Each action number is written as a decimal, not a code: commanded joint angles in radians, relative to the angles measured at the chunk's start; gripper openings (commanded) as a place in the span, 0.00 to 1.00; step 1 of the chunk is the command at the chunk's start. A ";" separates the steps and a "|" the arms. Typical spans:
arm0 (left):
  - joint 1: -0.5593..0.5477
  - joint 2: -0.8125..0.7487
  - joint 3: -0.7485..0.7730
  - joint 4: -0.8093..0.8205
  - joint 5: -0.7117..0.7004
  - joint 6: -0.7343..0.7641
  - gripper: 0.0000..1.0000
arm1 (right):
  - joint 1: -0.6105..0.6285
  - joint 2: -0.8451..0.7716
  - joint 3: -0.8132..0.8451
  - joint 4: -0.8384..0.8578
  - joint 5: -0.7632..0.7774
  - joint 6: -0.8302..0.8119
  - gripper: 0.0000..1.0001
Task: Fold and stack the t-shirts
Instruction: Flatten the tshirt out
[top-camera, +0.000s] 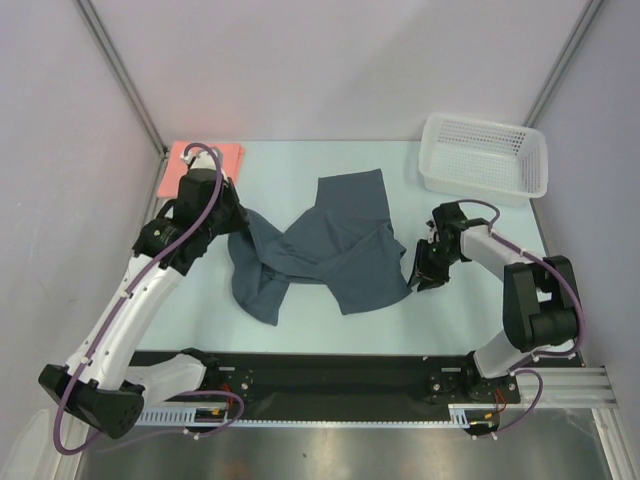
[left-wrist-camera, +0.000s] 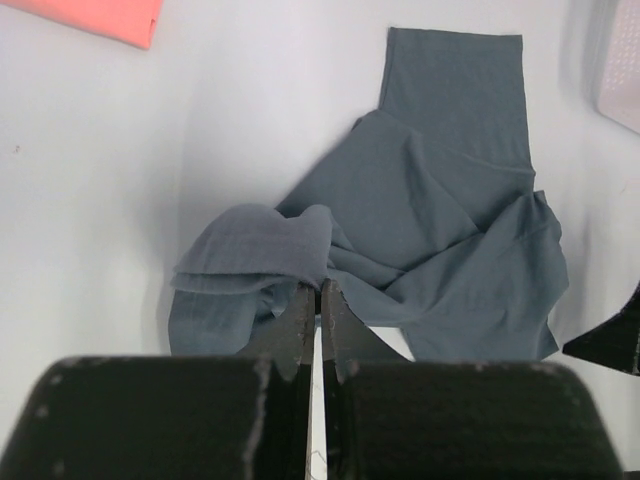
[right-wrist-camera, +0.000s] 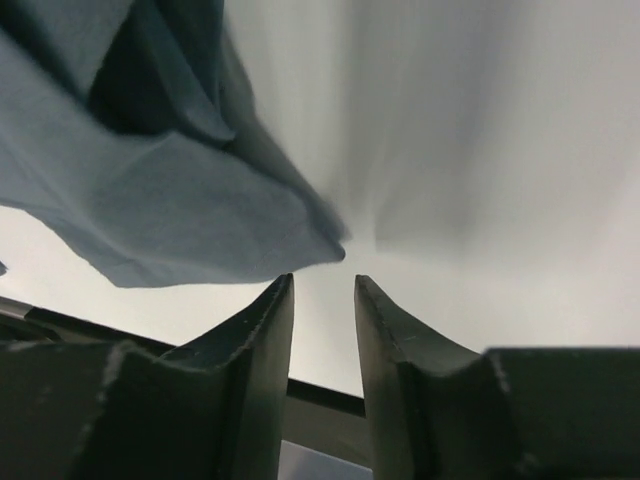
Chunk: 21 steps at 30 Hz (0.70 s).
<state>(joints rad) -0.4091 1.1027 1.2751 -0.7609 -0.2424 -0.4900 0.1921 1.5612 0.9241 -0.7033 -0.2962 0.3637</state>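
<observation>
Arms (top-camera: 130, 300) reach inward — left pincer (left-wrist-camera: 319, 290) clamps the grey shirt (left-wrist-camera: 450, 230), right pincer (right-wrist-camera: 323, 285) part-open, empty.

Pink shirt (top-camera: 232, 158) — half behind left arm (top-camera: 150, 290)

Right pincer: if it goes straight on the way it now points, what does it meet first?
Most likely the corner of the dark blue-grey cloth t-shirt, which lies just ahead, a little to one side of the open right pincer. Straight between its jaws only the pale table top shows. Depth is unclear.
</observation>
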 joint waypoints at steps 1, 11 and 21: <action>0.006 -0.020 -0.010 0.012 0.025 -0.038 0.00 | -0.002 0.035 0.010 0.057 -0.023 -0.049 0.37; 0.006 -0.014 -0.013 0.021 0.032 -0.045 0.00 | 0.001 0.095 0.002 0.087 -0.041 -0.051 0.36; 0.006 -0.015 0.004 0.012 0.028 -0.041 0.00 | 0.009 0.123 -0.011 0.103 -0.044 -0.052 0.32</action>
<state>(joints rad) -0.4091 1.0996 1.2629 -0.7654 -0.2222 -0.5232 0.1932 1.6676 0.9237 -0.6262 -0.3428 0.3275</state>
